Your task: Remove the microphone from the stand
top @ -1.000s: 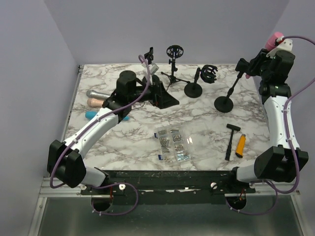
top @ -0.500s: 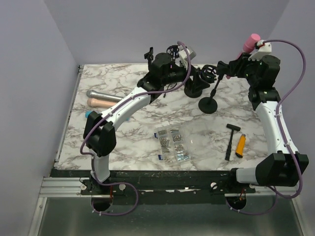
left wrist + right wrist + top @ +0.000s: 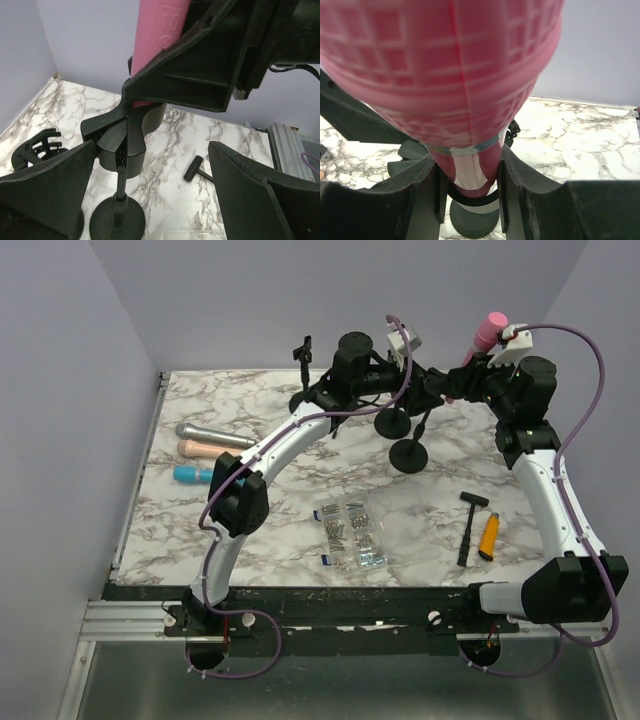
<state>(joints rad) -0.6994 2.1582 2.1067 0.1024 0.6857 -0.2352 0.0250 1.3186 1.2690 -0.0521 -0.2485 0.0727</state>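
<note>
Gripping the mic [image 3: 470,75] in my right jaws, I held left jaws wide, empty; their camera showed the stand [image 3: 120,150] clip.

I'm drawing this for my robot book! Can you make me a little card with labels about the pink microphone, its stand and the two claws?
Pink microphone: points up, bottom end sitting in the stand's clip
Stand: black, round foot, pole leaning
Right gripper: shut on the pink microphone's handle
Left gripper: open wide, one finger on each side of the stand
Job done: not yet, microphone not out of the clip
Spare microphones: three lying on the left of the table
</note>
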